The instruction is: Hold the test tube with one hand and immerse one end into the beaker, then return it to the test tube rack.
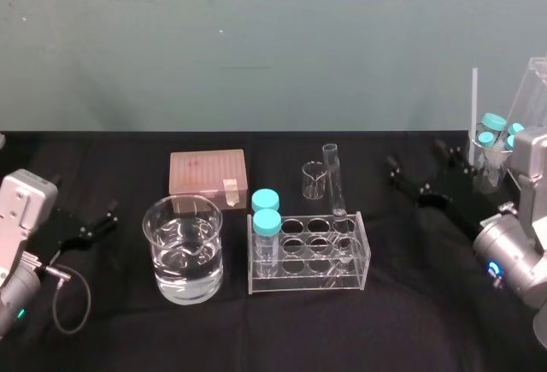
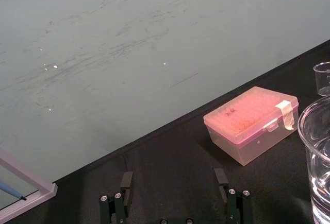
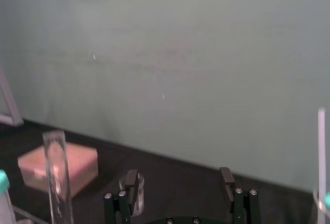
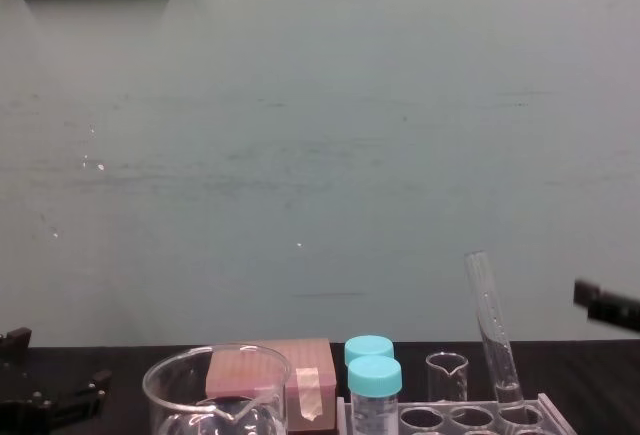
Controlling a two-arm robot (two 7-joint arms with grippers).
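Observation:
The test tube (image 1: 334,182) stands upright in a back right hole of the clear test tube rack (image 1: 309,256), leaning slightly; it also shows in the chest view (image 4: 492,327) and the right wrist view (image 3: 56,178). The wide beaker (image 1: 183,250), holding clear liquid, sits left of the rack. My right gripper (image 1: 417,158) hovers to the right of the rack, open and empty (image 3: 178,178). My left gripper (image 1: 85,209) rests at the table's left, open and empty (image 2: 174,180), left of the beaker (image 2: 317,152).
Two teal-capped vials (image 1: 266,211) stand in the rack's left holes. A tiny beaker (image 1: 314,180) and a pink box (image 1: 208,172) sit behind. A glass with more teal-capped vials (image 1: 496,143) stands at the far right. A cable (image 1: 64,299) loops beside my left arm.

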